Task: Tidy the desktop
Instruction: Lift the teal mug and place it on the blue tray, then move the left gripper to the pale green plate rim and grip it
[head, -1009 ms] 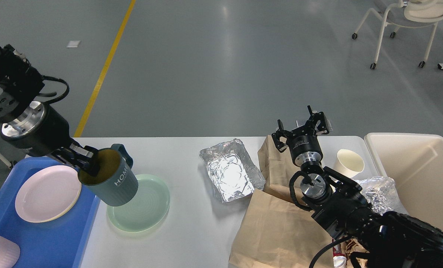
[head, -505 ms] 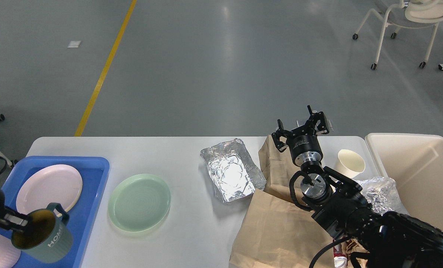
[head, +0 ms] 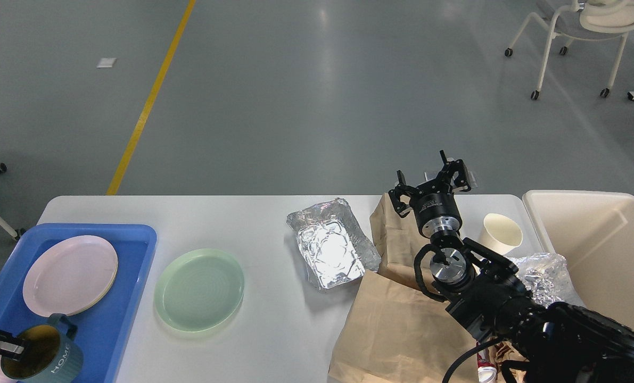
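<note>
The desktop (head: 274,223) is a wide white-grey tabletop. On it lie a pale green plate (head: 199,290), a crumpled foil tray (head: 330,250), two brown paper bags (head: 396,330) and a white paper cup (head: 501,231). At the bottom left corner my left gripper (head: 5,348) is shut on the rim of a teal mug (head: 48,359), low over the near end of the blue tray (head: 114,319). My right gripper (head: 431,180) stands open and empty above the far bag, near the desktop's back edge.
A pink plate (head: 71,274) lies in the blue tray. A cream bin (head: 599,244) stands at the right end, with crumpled foil (head: 543,276) beside it. A wheeled chair (head: 577,32) stands on the floor far right.
My left gripper has carried the teal mug from above the green plate down and left to the near end of the blue tray. The right arm has not moved.
</note>
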### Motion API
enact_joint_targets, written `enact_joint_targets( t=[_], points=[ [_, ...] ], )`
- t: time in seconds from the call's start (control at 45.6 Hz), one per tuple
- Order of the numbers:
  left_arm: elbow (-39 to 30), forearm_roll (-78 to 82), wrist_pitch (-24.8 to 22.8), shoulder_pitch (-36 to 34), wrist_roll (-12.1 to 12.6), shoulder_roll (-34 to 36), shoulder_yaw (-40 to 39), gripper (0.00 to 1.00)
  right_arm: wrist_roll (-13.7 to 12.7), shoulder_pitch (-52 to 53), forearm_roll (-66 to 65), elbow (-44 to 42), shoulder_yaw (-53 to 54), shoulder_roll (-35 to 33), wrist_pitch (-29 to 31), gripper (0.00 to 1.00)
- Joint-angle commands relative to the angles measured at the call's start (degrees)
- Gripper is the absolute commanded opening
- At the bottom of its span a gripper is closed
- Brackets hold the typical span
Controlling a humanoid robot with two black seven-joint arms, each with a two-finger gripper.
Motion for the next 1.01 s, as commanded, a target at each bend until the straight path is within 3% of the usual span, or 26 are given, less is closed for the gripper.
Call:
enact_joint_targets(
  t=[0.0, 0.11, 0.417, 0.439, 0.505, 0.614, 0.702, 0.812, 0.899, 0.987],
  points=[
    [1.9, -0.2, 0.1, 4.0, 0.1, 0.0, -3.9, 0.00, 0.0, 0.0, 0.0, 0.0, 0.0, 0.0, 0.0, 1.00],
    [2.2, -0.2, 0.1, 5.8, 0.9, 0.3, -5.9, 0.06, 0.0, 0.0, 0.0, 0.0, 0.0, 0.0, 0.0, 1.00],
    [2.1, -0.2, -0.1, 5.9, 0.1, 1.7, -6.2, 0.41, 0.0, 0.0, 0.0, 0.0, 0.0, 0.0, 0.0, 1.00],
    [2.1, -0.2, -0.2, 5.6, -0.1, 2.0, -6.3, 0.44, 0.0, 0.0, 0.0, 0.0, 0.0, 0.0, 0.0, 1.00],
    [1.9, -0.2, -0.4, 4.9, -0.4, 3.5, -6.9, 0.66, 0.0, 0.0, 0.0, 0.0, 0.0, 0.0, 0.0, 1.00],
    [1.4, -0.2, -2.3, 2.0, -2.5, 7.1, -8.2, 0.81, 0.0, 0.0, 0.0, 0.0, 0.0, 0.0, 0.0, 1.00],
    [1.7, 0.0, -8.2, -5.2, -4.5, 9.7, -8.2, 0.87, 0.0, 0.0, 0.0, 0.0, 0.0, 0.0, 0.0, 1.00],
    [1.9, -0.3, -20.4, -18.5, -5.0, 11.6, -8.9, 0.88, 0.0, 0.0, 0.0, 0.0, 0.0, 0.0, 0.0, 1.00],
    [2.1, -1.6, -29.3, -26.3, -3.7, 12.7, -13.5, 0.88, 0.0, 0.0, 0.0, 0.0, 0.0, 0.0, 0.0, 1.00],
    [1.7, -3.9, -32.2, -25.1, -1.0, 12.5, -19.8, 0.88, 0.0, 0.0, 0.0, 0.0, 0.0, 0.0, 0.0, 1.00]
  ],
)
